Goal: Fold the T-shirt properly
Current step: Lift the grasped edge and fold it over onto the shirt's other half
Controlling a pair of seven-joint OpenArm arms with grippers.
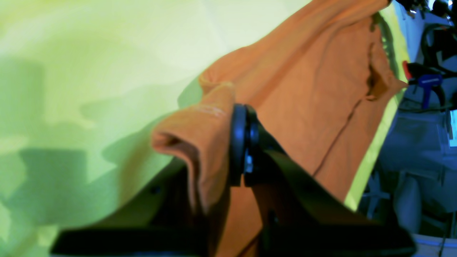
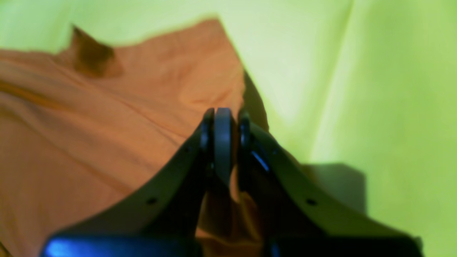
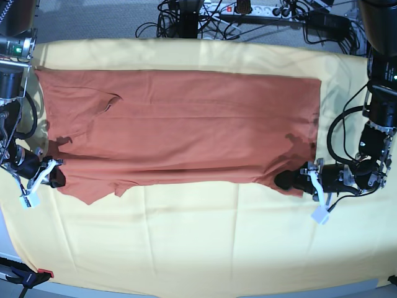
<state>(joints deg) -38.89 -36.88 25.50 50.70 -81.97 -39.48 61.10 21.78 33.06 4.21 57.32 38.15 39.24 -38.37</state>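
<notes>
The T-shirt's far part lies spread across the pale yellow cloth (image 3: 205, 242) that covers the surface, its long near edge held up between the two arms. The left claw (image 1: 238, 142) is clenched on a bunched fold of orange fabric at one end of that edge; the right claw (image 2: 223, 139) is pinched shut on the fabric at the other end, with cloth visible between its tips.

The main risk is an uneven lift. If one arm rises or travels faster than the other, the edge is likely to skew and the fold will land crooked. The left grip holds a rolled lump, not a clean hem, so it could slip out or drag extra layers along. A sleeve (image 3: 87, 186) pokes out near the right claw and may tuck under badly. Either claw could also catch the yellow cloth beneath and pull it up with the shirt.

Beyond the surface's far edge, cables and a power strip (image 3: 248, 9) lie on grey floor. In the left wrist view a blue-handled clamp (image 1: 426, 82) sits past the cloth's edge.
</notes>
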